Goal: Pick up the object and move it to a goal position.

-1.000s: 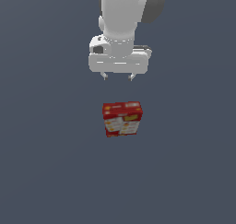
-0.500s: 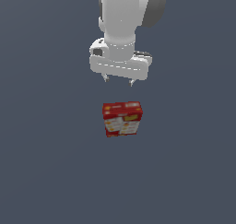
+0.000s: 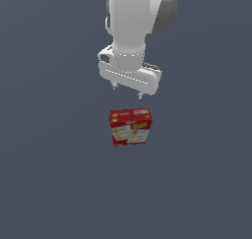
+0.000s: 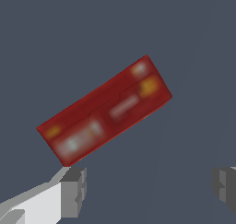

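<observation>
We should centre the white two-fingered gripper [image 3: 127, 91] over the small red rectangular carton with white and yellow printed panels [image 3: 130, 127], turning the wrist so the fingers cross its narrow thickness, then descend straight. The jaws stand spread apart, grasping nothing. The carton stands on the grey floor [image 3: 49, 184] below the jaws, clear of both fingertips; in the wrist view its top face [image 4: 105, 109] lies skewed to the gap and off to one side of it.
</observation>
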Available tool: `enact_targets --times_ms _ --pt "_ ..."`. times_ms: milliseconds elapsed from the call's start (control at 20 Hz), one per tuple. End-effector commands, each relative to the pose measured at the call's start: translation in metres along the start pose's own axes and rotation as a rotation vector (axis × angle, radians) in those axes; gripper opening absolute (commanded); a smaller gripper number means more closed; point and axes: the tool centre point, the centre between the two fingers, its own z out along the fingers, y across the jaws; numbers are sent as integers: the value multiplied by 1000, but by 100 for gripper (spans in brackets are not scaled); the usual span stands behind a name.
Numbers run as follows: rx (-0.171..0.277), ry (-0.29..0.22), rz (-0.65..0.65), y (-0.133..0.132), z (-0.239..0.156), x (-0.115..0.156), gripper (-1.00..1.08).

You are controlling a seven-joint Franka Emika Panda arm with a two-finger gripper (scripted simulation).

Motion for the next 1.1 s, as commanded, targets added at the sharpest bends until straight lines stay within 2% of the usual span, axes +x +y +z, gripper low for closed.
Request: enact_targets --times_ms 0,1050 --pt "2 1 65 -2 3 3 100" --pt "16 5 595 -20 27 23 100"
